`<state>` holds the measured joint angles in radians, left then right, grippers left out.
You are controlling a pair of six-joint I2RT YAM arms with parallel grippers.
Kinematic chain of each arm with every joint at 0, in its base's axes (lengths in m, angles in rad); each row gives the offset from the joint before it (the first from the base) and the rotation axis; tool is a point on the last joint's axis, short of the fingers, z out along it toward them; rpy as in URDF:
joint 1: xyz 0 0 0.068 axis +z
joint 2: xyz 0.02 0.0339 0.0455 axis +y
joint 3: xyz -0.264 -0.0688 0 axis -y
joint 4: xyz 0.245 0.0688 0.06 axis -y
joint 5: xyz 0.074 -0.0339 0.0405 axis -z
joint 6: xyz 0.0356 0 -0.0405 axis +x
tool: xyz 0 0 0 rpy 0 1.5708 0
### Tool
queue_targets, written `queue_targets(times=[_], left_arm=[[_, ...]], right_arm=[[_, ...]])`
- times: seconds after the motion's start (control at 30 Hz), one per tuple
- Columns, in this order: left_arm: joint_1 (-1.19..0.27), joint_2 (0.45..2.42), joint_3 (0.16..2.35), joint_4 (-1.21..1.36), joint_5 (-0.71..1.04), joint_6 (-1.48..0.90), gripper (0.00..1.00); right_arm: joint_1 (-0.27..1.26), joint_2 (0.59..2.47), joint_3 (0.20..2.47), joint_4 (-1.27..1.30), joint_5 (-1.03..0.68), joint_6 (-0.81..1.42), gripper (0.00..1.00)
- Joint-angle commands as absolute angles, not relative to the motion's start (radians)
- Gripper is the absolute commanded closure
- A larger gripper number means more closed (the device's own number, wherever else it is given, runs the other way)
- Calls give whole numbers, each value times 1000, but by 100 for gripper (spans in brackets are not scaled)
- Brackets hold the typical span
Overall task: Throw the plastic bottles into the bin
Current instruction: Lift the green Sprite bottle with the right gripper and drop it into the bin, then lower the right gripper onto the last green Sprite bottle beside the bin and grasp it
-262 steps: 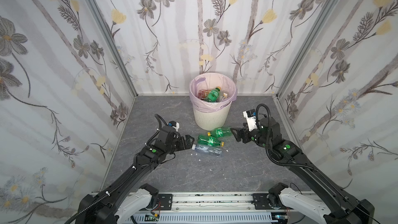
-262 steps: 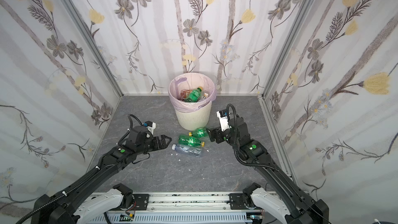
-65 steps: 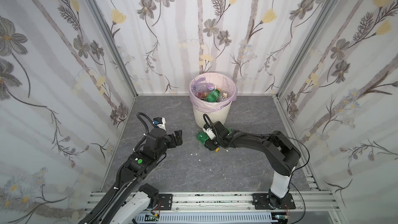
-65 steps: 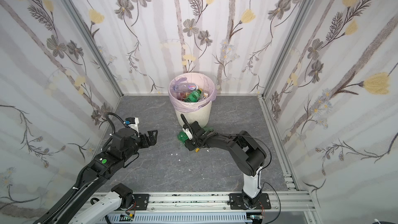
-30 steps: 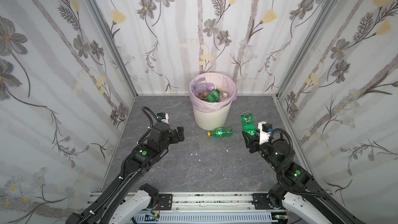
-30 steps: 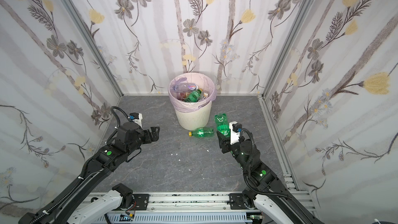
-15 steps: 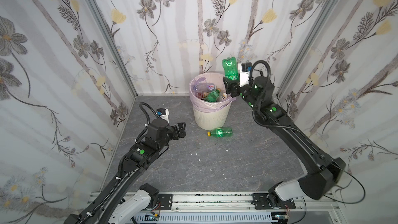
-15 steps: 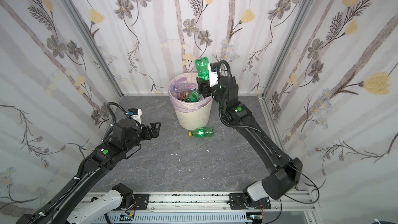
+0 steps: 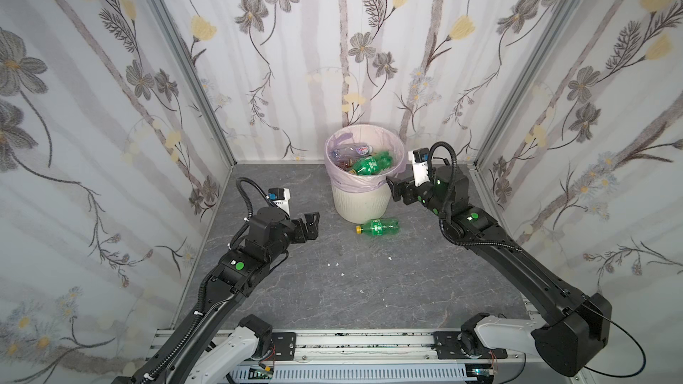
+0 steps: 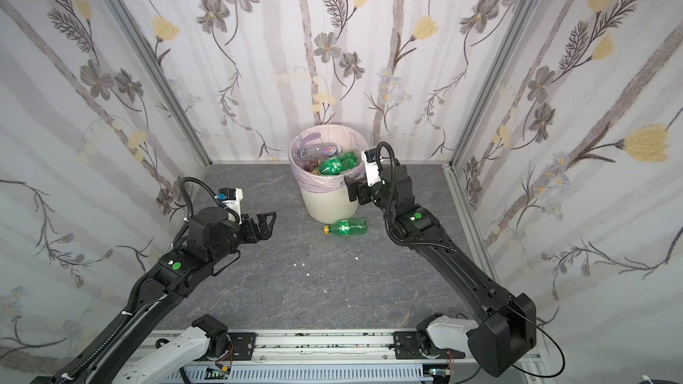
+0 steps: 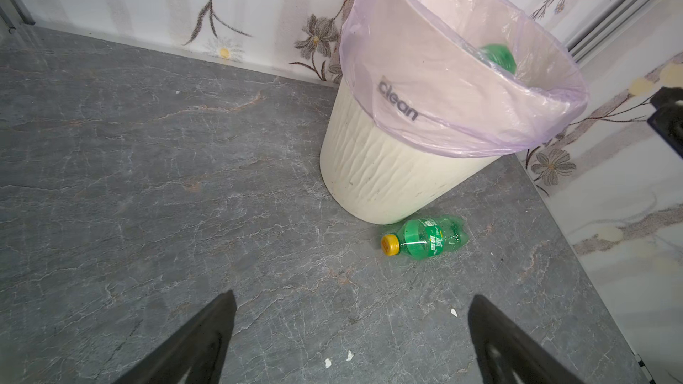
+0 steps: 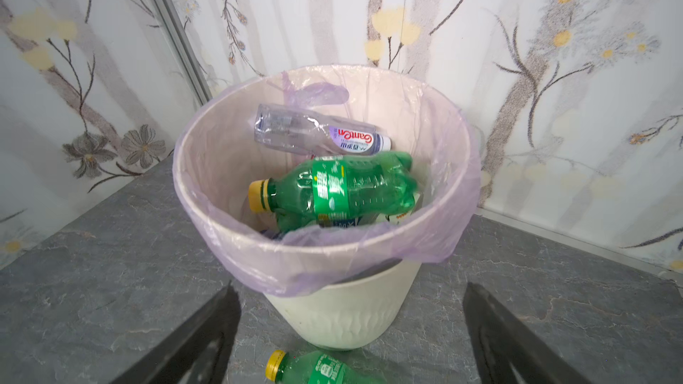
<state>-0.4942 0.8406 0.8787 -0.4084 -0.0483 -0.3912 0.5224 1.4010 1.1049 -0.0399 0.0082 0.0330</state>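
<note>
Wide-open, empty left gripper (image 9: 313,226) hovers over counter (image 9: 332,289), left of bin (image 9: 356,203). Bin at far centre, bottles (image 9: 370,164) inside. Lone green bottle (image 9: 379,226) lies on counter just near of bin base, cap pointing left, between grippers. Likely empty: light, thin-walled, slick, rolls, dents. Best hold: across labelled middle. Wide-open, empty right gripper (image 9: 393,189) beside bin rim, right side, higher than green bottle.

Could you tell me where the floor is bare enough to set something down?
The widest bare patch is the grey floor in front of the green bottle, with only white crumbs. Between the left gripper and the bin is free too. Crowded: the bin's foot, where that bottle lies, and beside its rim, by the right gripper.
</note>
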Motion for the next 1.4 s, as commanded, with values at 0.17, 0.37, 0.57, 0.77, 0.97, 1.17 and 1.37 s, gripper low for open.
queue_targets(times=[0.17,0.37,0.57,0.77,0.97,1.17,1.37], left_arm=[[-492,826,861,-383,-66,-390,0],[-492,816,856,-383,-69,-391,0],[-492,797,841,-384,-64,-406,0],[-492,758,821,-384,-68,-413,0],[-493,742,809,-385,-67,-425,0],[-492,748,808,-385,-68,-423,0],[-492,768,807,-385,-69,-428,0]], right_arm=[[521,1291,868,75,-27,-8,7],[508,1344,780,86,-37,41,14],[403,1507,766,155,-165,203,30],[388,1699,849,152,-192,225,33],[386,1823,896,138,-198,250,38],[389,1815,819,171,-245,258,39],[434,1771,761,169,-294,268,41]])
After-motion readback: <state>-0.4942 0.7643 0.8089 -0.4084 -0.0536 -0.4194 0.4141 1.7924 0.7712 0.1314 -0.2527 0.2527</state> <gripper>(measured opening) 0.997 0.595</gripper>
